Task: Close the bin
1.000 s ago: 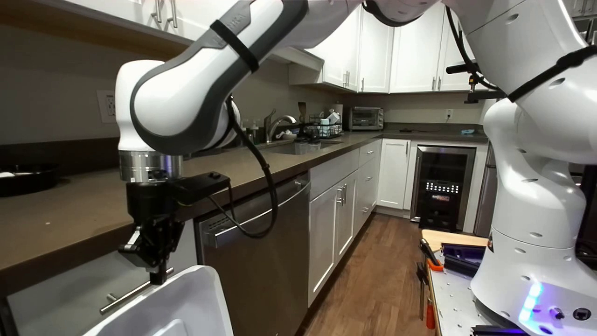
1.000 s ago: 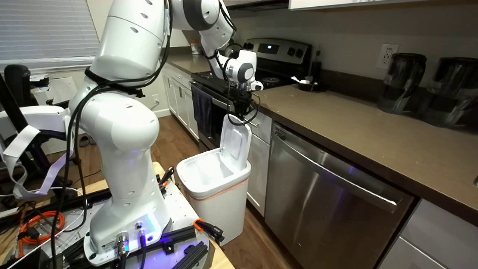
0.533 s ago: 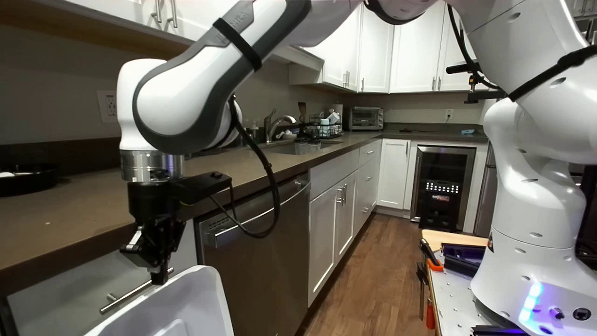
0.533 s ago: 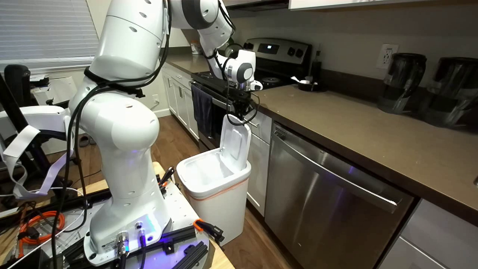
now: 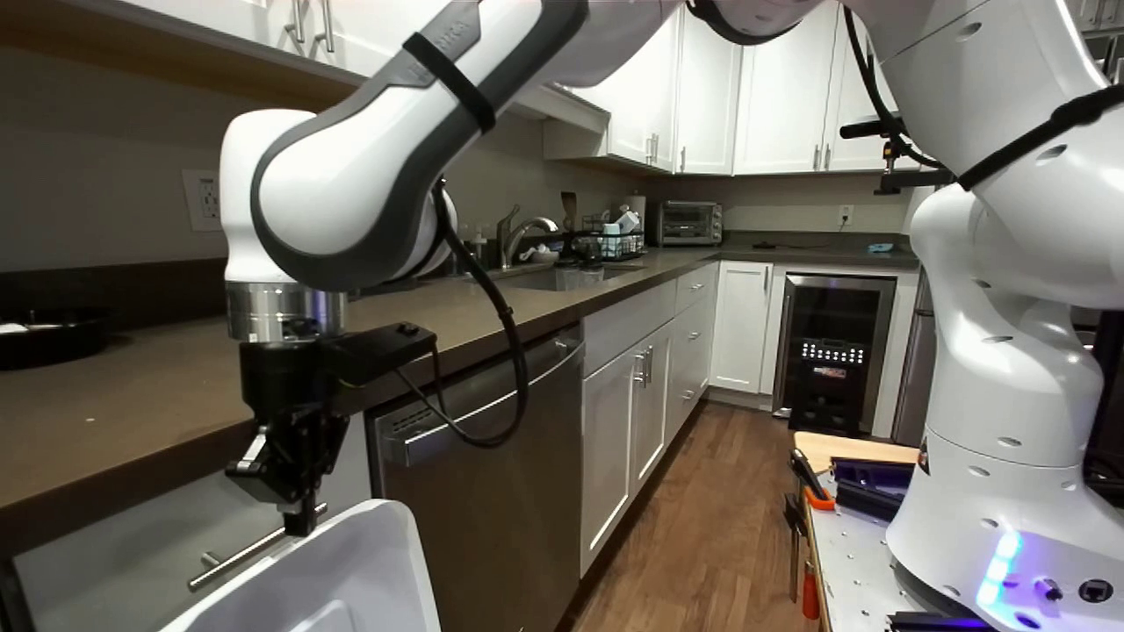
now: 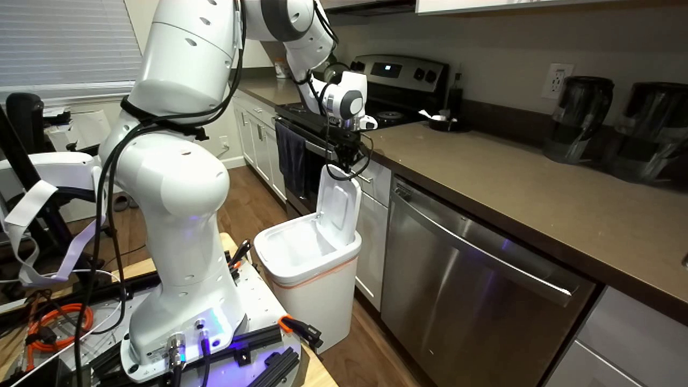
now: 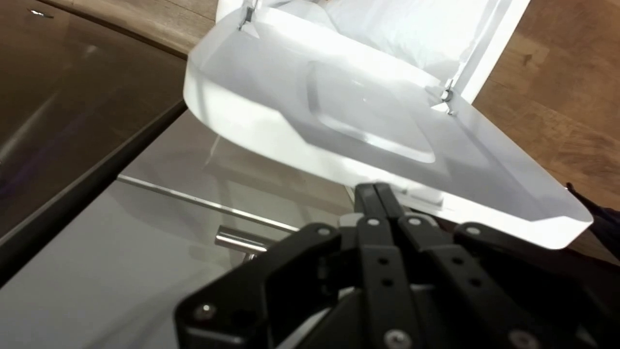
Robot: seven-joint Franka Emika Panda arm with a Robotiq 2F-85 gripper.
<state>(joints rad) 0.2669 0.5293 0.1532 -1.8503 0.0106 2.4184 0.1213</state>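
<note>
The bin (image 6: 317, 301) is a white free-standing plastic bin with a rounded rectangular rim. Its hinged white lid (image 6: 339, 207) stands open, upright, on the cabinet side. The lid also shows in an exterior view (image 5: 369, 562) and in the wrist view (image 7: 368, 106), with its inner face towards the bin's opening. My black gripper (image 5: 300, 525) points down at the lid's top edge, on the cabinet side. In the wrist view its fingertips (image 7: 375, 189) are together with nothing between them, close beside the lid's edge. I cannot tell whether they touch it.
A drawer front with a silver bar handle (image 5: 255, 549) is just behind the lid; the handle also shows in the wrist view (image 7: 242, 238). The counter (image 6: 484, 161) overhangs beside the gripper. A stainless-steel dishwasher (image 6: 457, 269) stands beside the bin. The robot's table (image 6: 258, 301) adjoins the bin.
The arm and gripper have shifted only very slightly. The bin and its open lid have not visibly moved.
</note>
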